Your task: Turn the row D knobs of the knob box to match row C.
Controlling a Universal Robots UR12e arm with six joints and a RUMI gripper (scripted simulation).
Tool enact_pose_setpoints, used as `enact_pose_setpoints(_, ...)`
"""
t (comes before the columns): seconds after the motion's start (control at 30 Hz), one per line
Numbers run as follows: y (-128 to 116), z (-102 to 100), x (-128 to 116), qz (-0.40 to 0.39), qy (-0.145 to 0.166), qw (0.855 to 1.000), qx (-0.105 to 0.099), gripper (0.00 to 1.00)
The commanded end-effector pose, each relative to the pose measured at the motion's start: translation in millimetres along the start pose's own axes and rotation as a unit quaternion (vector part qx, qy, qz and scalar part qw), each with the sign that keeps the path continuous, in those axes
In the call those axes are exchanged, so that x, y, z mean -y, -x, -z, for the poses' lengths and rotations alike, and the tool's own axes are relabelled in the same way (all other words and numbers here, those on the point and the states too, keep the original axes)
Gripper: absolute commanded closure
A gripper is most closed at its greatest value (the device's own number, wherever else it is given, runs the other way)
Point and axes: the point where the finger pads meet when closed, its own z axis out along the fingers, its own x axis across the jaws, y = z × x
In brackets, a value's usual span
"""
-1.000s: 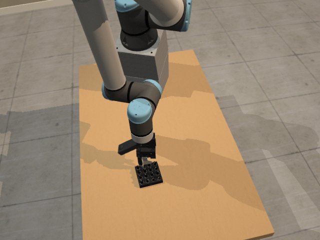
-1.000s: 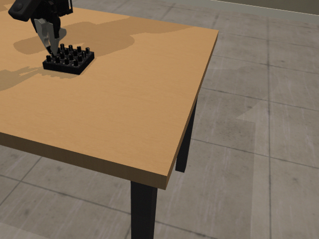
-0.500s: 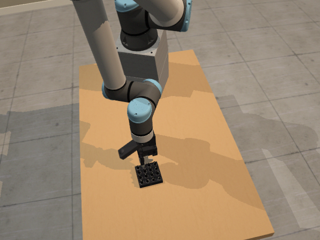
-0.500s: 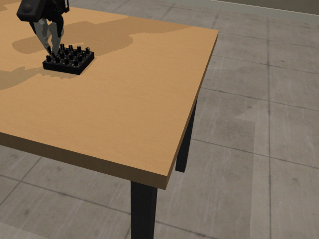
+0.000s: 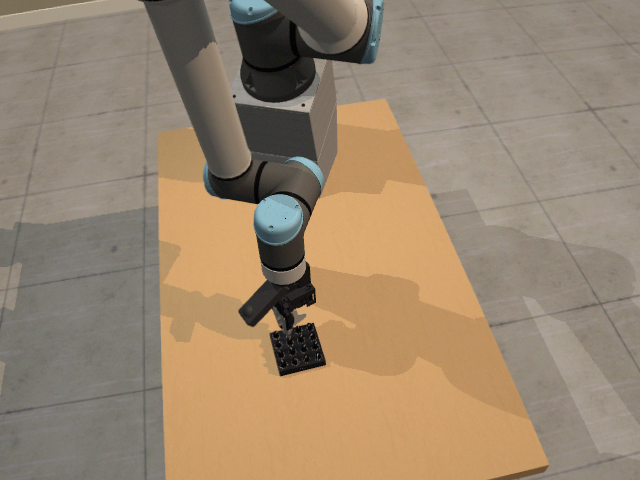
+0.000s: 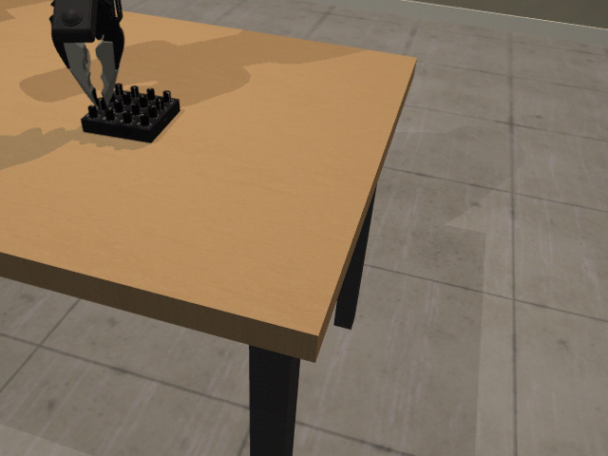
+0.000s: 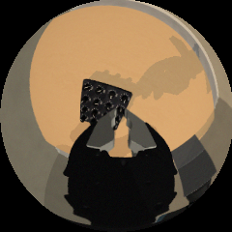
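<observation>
From the top view, one arm [image 5: 227, 129] reaches down over one table [image 5: 361, 413], and its gripper [image 5: 288, 324] meets the far edge of the one box [image 5: 298, 350], which lies near the table's middle toward the left side. The box carries sixteen knobs in four rows of four. The fingers come down on a knob in the row nearest the arm, second from the left as this view shows it; the socket is not visible, so I cannot tell which row that is. The exterior view shows the box [image 6: 128, 126] close to the table's [image 6: 294, 196] far left part, well apart from the near edge and the right edge. The two grey fingers [image 6: 81, 68] taper down and nearly meet around one knob [image 6: 103, 104] in the edge row on the left of the box, so the jaws are almost closed and clamped on that knob. In the wrist view the two fingers converge at the near corner region of the box [image 7: 97, 99], confirming the pinch. Marks on the knobs are too small to read in any view, so how many of row D already match row C cannot be judged; by the grip, one knob is being set, and any others in that row may remain.
</observation>
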Motion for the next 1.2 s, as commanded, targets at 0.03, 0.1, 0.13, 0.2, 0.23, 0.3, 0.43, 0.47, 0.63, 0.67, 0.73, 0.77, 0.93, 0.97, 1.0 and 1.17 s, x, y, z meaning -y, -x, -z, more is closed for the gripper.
enact_pose_setpoints(0.03,0.8,0.4,0.2,0.062,0.0,0.998,0.001,0.96)
enact_pose_setpoints(0.1,1.0,0.4,0.2,0.08,0.0,0.997,0.001,0.96)
enact_pose_setpoints(0.13,1.1,0.4,0.1,0.089,0.0,0.996,0.001,0.96)
enact_pose_setpoints(0.2,1.2,0.4,0.1,0.106,0.0,0.994,0.001,0.96)
enact_pose_setpoints(0.23,1.2,0.4,0.1,0.106,0.0,0.994,0.001,0.96)
enact_pose_setpoints(0.3,1.3,0.4,0.1,0.114,0.0,0.993,0.001,0.96)
enact_pose_setpoints(0.43,1.6,0.4,0.0,0.145,0.0,0.989,0.001,0.96)
enact_pose_setpoints(0.47,1.7,0.4,0.0,0.152,0.0,0.988,0.001,0.96)
enact_pose_setpoints(0.63,2.0,0.4,-0.1,0.184,0.0,0.983,0.001,0.96)
enact_pose_setpoints(0.67,2.0,0.4,-0.1,0.19,0.0,0.982,0.001,0.96)
enact_pose_setpoints(0.73,2.1,0.4,-0.2,0.201,0.0,0.98,0.001,0.96)
enact_pose_setpoints(0.77,2.2,0.4,-0.2,0.206,0.0,0.979,0.001,0.96)
enact_pose_setpoints(0.93,2.3,0.4,-0.2,0.219,0.0,0.976,0.001,0.96)
enact_pose_setpoints(0.97,2.3,0.4,-0.3,0.223,0.0,0.975,0.001,0.96)
enact_pose_setpoints(1.0,2.4,0.4,-0.3,0.227,0.0,0.974,0.001,0.96)
enact_pose_setpoints(1.17,2.5,0.4,-0.3,0.243,0.0,0.97,0.001,0.96)
